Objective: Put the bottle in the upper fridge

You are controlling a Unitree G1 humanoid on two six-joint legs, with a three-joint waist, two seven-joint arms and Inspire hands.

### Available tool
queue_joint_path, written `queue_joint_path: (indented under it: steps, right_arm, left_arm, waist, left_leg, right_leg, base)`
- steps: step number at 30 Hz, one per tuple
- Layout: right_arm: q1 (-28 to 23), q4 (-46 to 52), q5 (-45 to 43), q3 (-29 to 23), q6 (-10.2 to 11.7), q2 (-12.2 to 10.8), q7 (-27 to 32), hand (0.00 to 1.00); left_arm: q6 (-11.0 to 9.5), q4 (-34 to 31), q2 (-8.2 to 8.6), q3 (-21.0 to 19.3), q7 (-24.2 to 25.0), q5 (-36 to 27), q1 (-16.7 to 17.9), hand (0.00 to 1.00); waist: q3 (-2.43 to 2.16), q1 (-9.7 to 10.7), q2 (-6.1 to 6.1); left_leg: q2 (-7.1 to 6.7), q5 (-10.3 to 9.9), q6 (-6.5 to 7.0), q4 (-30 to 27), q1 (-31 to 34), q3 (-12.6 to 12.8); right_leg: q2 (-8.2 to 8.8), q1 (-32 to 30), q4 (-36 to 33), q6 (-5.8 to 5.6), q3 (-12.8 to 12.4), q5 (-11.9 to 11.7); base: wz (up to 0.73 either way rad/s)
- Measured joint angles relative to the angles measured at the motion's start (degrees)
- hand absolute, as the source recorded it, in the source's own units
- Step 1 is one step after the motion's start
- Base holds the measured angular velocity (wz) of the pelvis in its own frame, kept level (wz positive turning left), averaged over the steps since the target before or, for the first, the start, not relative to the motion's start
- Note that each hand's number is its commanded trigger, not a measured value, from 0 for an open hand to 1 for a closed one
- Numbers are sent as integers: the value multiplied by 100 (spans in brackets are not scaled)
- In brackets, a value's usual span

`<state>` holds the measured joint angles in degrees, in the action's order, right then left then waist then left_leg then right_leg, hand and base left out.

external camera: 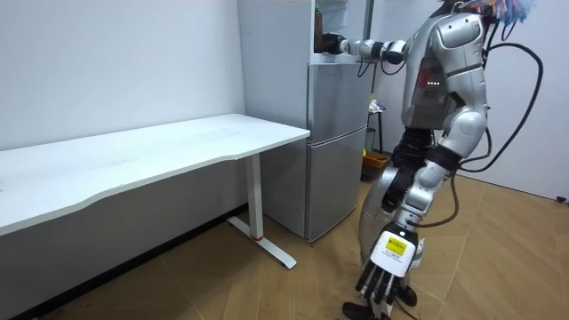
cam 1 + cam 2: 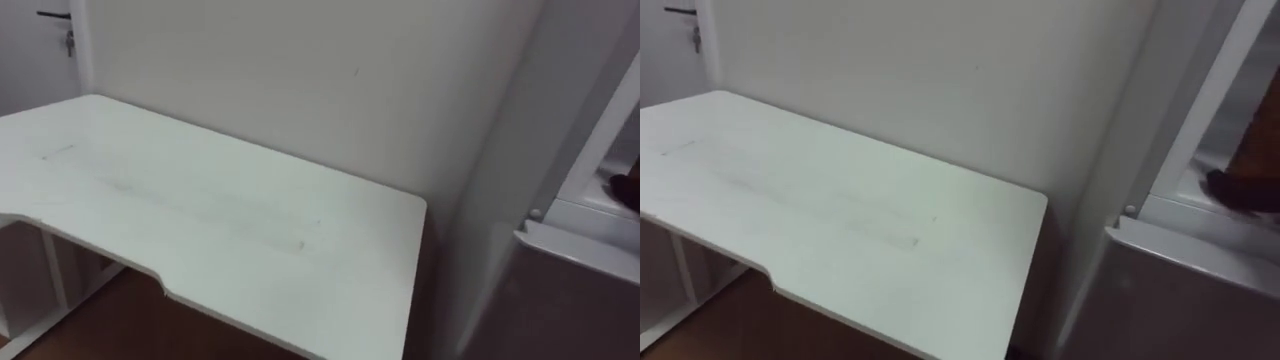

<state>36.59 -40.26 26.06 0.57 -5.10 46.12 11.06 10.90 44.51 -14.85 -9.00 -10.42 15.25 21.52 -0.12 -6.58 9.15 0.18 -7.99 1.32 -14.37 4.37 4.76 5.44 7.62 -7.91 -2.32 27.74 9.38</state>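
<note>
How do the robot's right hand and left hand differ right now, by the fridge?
The right hand is raised high; the left hand hangs low beside the legs. The right hand's arm stretches out level to the open upper compartment of the fridge, while the left hand's arm drops down, away from it. The right hand is at the compartment's front; the left hand hangs free, fingers relaxed and pointing down. Both hands have dark fingers.

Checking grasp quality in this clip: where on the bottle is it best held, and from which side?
Probably its lower body, from the robot's side. The bottle seems to stand upright at the upper fridge opening, and the right hand reaches in level against its lower part, leaving the top free. The left hand hangs idle.
</note>
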Motion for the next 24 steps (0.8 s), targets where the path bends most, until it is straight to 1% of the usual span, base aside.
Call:
queue_joint_path:
  steps: [1,2,3,4,5,6,7,8,11,12,15,16,19,22,23,24]
  right_arm:
    - [-74,103,-6,-28,-17,0,2,0]
    - [-94,224,-6,-28,-55,0,4,0]
    - [-97,283,-5,-27,-79,0,4,0]
    - [-104,343,-5,-26,-82,1,6,0]
    - [-108,381,2,-27,-82,0,9,0]
    - [-161,478,46,-48,-89,0,9,0]
    - [-223,566,67,-86,-94,0,7,0]
    - [-336,709,63,-152,-119,0,6,0]
    - [-545,980,57,-349,-129,1,10,0]
    - [-567,1002,57,-377,-129,1,10,0]
    - [-644,1105,26,-439,-174,0,64,0]
    - [-675,1267,13,-446,-221,0,84,0]
    - [-694,1696,12,-483,-252,0,128,0]
    - [-762,2057,-138,-681,-252,-4,263,0]
    - [-813,2231,-162,-814,-252,-49,332,0]
    - [-883,2440,-205,-1014,-251,-146,396,0]
  left_arm:
    - [0,0,-1,-2,12,0,-6,0]
    - [-1,0,-1,-3,40,-3,-17,0]
    - [-1,1,-3,-4,63,-4,-21,0]
    - [-3,6,-6,-4,96,-4,-28,0]
    - [-11,26,-6,-5,102,-4,-50,0]
    - [-17,36,-7,-22,102,-8,-64,0]
    - [-29,42,-7,-42,102,-8,-66,0]
    - [-56,66,9,-89,102,-4,-64,0]
    - [-57,125,66,-153,101,-3,-56,0]
    - [-57,135,69,-156,101,-3,-56,0]
    - [-57,172,85,-155,101,-5,-44,0]
    - [-57,188,87,-154,102,-4,-36,0]
    - [-54,200,96,-156,105,-2,-4,0]
    - [-55,213,123,-159,105,11,10,0]
    - [-55,216,159,-198,105,21,30,0]
    - [-54,216,208,-240,105,24,49,0]
  waist:
    - [-18,49,-37]
    - [-26,74,-56]
    - [-22,99,-83]
    - [-46,169,-126]
    - [-42,198,-155]
    - [-51,237,-167]
    - [-53,269,-169]
    - [-53,348,-167]
    - [-59,471,-170]
    - [-59,481,-170]
    - [-60,552,-179]
    - [-61,620,-187]
    - [-82,675,-218]
    - [-82,747,-209]
    - [-82,766,-205]
    - [-82,776,-201]
  left_leg:
    - [2,-6,4,68,-77,18]
    - [7,-7,5,123,-164,76]
    - [9,-7,6,155,-204,103]
    - [7,-7,10,196,-233,140]
    - [5,-2,16,260,-302,211]
    - [6,1,19,292,-330,290]
    - [8,1,19,297,-341,302]
    - [5,-3,20,299,-372,311]
    - [10,-28,18,301,-417,374]
    - [13,-30,17,301,-424,393]
    - [38,-42,11,313,-489,498]
    - [57,-42,11,317,-497,509]
    - [100,-42,10,354,-515,638]
    - [97,-40,10,354,-518,639]
    - [99,-40,10,354,-524,640]
    - [101,-40,10,354,-531,645]
  right_leg:
    - [12,20,-21,-4,-46,-2]
    - [29,43,-60,-6,-97,-2]
    - [37,56,-84,-8,-99,-2]
    - [49,62,-90,-15,-105,-7]
    - [57,75,-90,-25,-130,-13]
    - [63,83,-88,-25,-129,-13]
    - [63,90,-88,-26,-113,-13]
    - [64,121,-87,-26,-104,-14]
    - [62,139,-87,-27,-115,-14]
    - [62,136,-86,-27,-121,-14]
    - [57,138,-86,-27,-220,-14]
    - [57,133,-85,-27,-242,-13]
    - [48,66,-91,-22,-361,-17]
    - [47,56,-100,-14,-382,-22]
    - [46,54,-100,-12,-395,-23]
    - [45,52,-101,-11,-412,-23]
  base:
    - [-14]
    - [-20]
    - [-23]
    - [-24]
    - [-31]
    - [-27]
    - [-16]
    - [-7]
    - [-10]
    - [-19]
    - [-20]
    - [-11]
    - [-20]
    - [-5]
    - [-5]
    - [-6]
